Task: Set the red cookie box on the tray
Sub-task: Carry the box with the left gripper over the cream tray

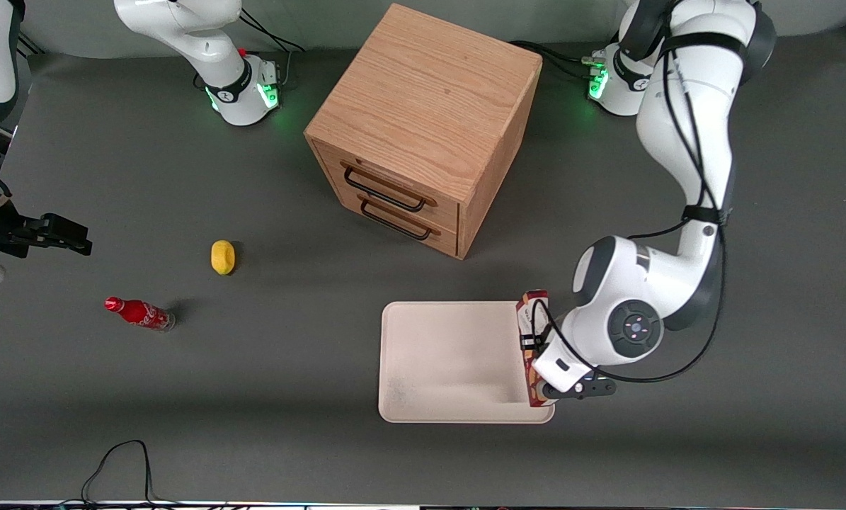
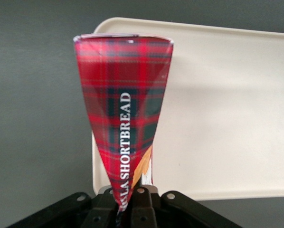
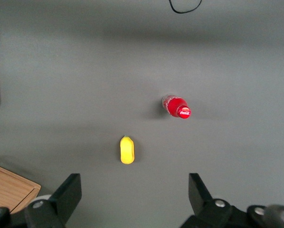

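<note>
The red cookie box [image 1: 534, 306] is a dark-red tartan carton held on its narrow edge, over the rim of the tray at the working arm's end. In the left wrist view the red cookie box [image 2: 125, 109] shows white "SHORTBREAD" lettering and runs away from the fingers. My left gripper [image 1: 534, 347] is shut on the box's lower part, and in the left wrist view the gripper [image 2: 132, 199] clamps it between black fingers. The off-white tray [image 1: 451, 361] lies flat with nothing else on it; the same tray [image 2: 227, 118] fills the area under the box. I cannot tell whether the box touches the tray.
A wooden two-drawer cabinet [image 1: 423, 127] stands farther from the front camera than the tray. A yellow fruit [image 1: 222, 256] and a small red soda bottle [image 1: 139, 313] lie toward the parked arm's end. A black cable [image 1: 122, 460] loops at the table's near edge.
</note>
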